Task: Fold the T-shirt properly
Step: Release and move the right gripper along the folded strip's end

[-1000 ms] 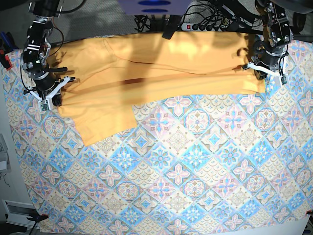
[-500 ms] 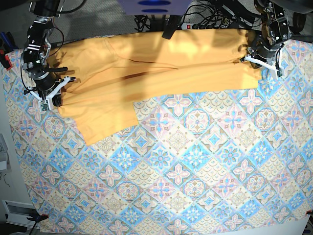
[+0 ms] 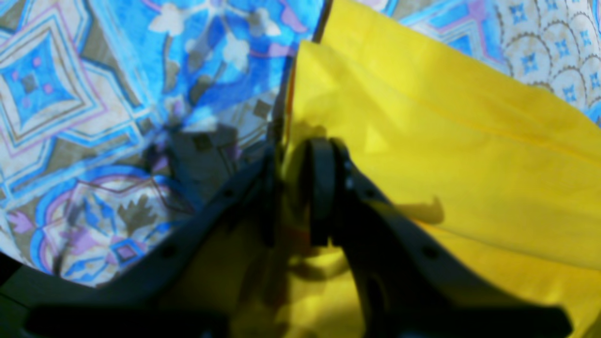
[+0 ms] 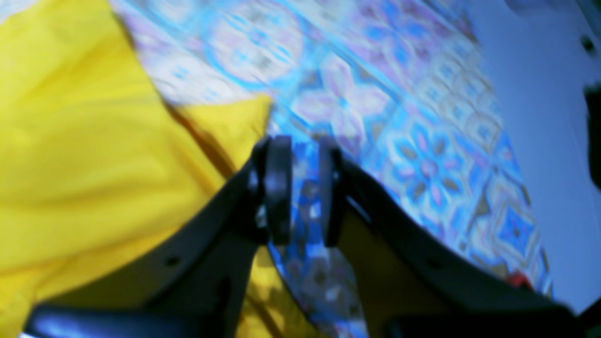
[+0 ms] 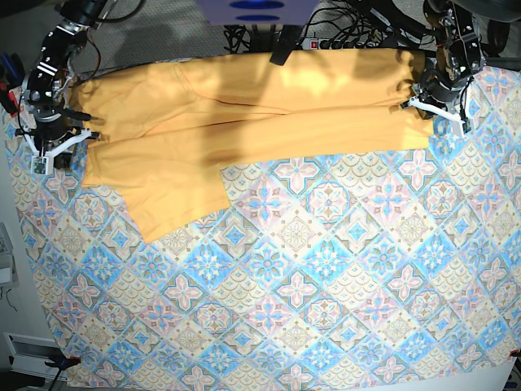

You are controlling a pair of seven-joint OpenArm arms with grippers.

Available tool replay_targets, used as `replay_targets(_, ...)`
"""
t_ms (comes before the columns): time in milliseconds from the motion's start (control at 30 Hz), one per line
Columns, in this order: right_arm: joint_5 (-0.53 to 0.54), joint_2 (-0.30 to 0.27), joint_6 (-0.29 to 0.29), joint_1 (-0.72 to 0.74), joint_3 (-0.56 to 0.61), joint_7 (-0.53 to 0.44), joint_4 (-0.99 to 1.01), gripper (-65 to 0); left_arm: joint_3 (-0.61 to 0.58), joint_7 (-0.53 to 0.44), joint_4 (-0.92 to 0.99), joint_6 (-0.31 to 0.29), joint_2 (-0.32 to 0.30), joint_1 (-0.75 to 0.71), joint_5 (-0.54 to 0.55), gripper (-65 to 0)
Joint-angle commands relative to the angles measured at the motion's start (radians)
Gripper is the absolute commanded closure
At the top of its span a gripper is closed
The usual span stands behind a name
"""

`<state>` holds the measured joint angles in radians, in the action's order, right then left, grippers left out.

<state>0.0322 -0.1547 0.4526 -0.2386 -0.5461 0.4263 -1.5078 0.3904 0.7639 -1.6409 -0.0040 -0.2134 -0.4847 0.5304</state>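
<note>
A large cloth [image 5: 326, 269] printed with blue, pink and white diamond tiles covers the whole work surface. Along its far edge lies the big plain yellow-orange fabric T-shirt [image 5: 244, 122], stretched out as a long horizontal band with a crease running along its length and one flap [image 5: 175, 204] hanging down toward the near side at the left of the base view.

The left gripper [image 3: 293, 192], black and two-fingered, sits at the shirt's end on the right of the base view [image 5: 440, 102]. In the left wrist view its jaws stand slightly parted with a fold of the yellow fabric lying between them; the fabric appears to touch the right-hand pad [image 3: 321, 188], but the blur hides whether the pads press it, so I cannot tell if it is gripped or just loose in the gap.

The right gripper [image 4: 300, 190], also black, is at the opposite end of the shirt, on the left of the base view [image 5: 49, 147]. Its jaws are apart by a narrow gap, and only the patterned cloth shows through that gap. The shirt's corner [image 4: 235, 117] lies just beside the left pad, not between the jaws, so this gripper holds nothing.
</note>
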Motion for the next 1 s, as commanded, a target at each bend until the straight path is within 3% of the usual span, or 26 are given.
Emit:
replay_targets(0,0.013,-0.012,0.007,0.023,-0.001,-0.031,-0.038,-10.2,0.008,-0.013,-0.017,0.0,-0.011,0.001,-0.002,-10.4)
replay_targets(133,0.015,-0.009,0.007,0.029,0.013,-0.031,-0.076,-10.2,0.008,-0.011,-0.015,0.0,-0.011,0.011,-0.002,-10.3)
replay_targets(333,0.013,-0.015,0.007,0.074,0.211,-0.03,-0.103,-10.3,0.008,-0.011,-0.015,0.0,-0.011,0.013,-0.002,-10.3)
replay_targets(467,0.011,-0.016,0.007,0.175,0.283,0.058,-0.027,-10.4,0.006,-0.011,-0.015,0.0,-0.011,0.013,-0.002,-10.6)
replay_targets(733,0.011,-0.016,0.007,0.359,0.295,0.088,0.21,-19.2,0.006,-0.011,-0.015,0.0,-0.01,0.013,-0.002,-10.7)
replay_targets(967,0.011,-0.016,0.007,0.447,0.347,0.087,0.339,-20.3,0.006,-0.011,-0.017,0.0,-0.008,0.013,-0.002,-10.7)
